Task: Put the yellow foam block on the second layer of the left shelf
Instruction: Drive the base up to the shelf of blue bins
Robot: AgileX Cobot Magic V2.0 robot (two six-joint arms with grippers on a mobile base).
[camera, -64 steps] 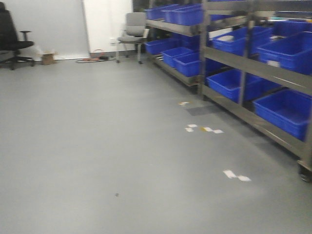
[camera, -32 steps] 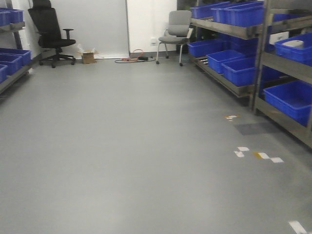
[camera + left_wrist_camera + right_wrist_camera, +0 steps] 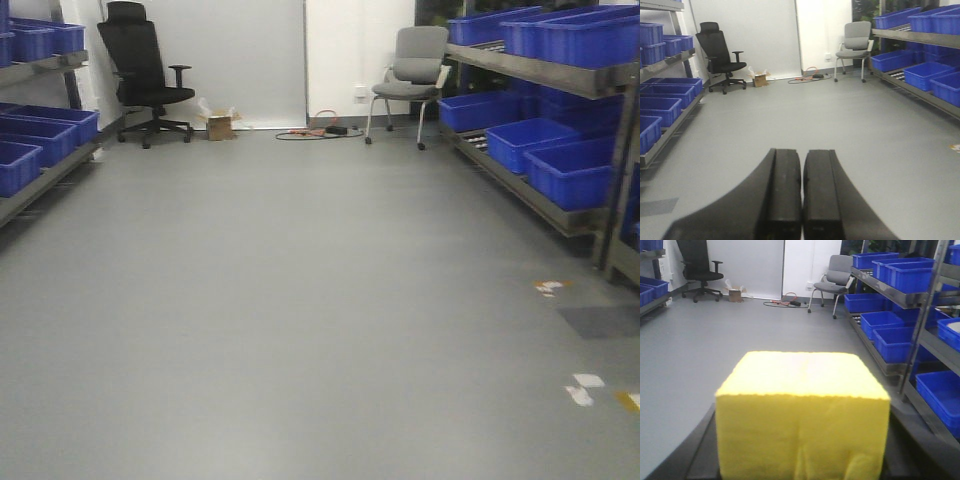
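Along the left wall, blue bins (image 3: 45, 125) fill the left shelf (image 3: 50, 181). The left gripper (image 3: 803, 156) is closed tight on nothing. The right gripper (image 3: 802, 455) clamps the yellow foam block (image 3: 802, 390) between its fingers, above the grey floor (image 3: 690, 340), near the right shelf (image 3: 919, 325).

Legible text, labels, brands, numbers, signs: none in any view.
- Small brown cardboard box (image 3: 219, 126) at the far wall: any print too small to read.
- White tape patches (image 3: 586, 381) on the grey floor: too blurred to tell any marking.
- Blue plastic bins (image 3: 560, 170) on the shelving: nothing readable on the faces that show.
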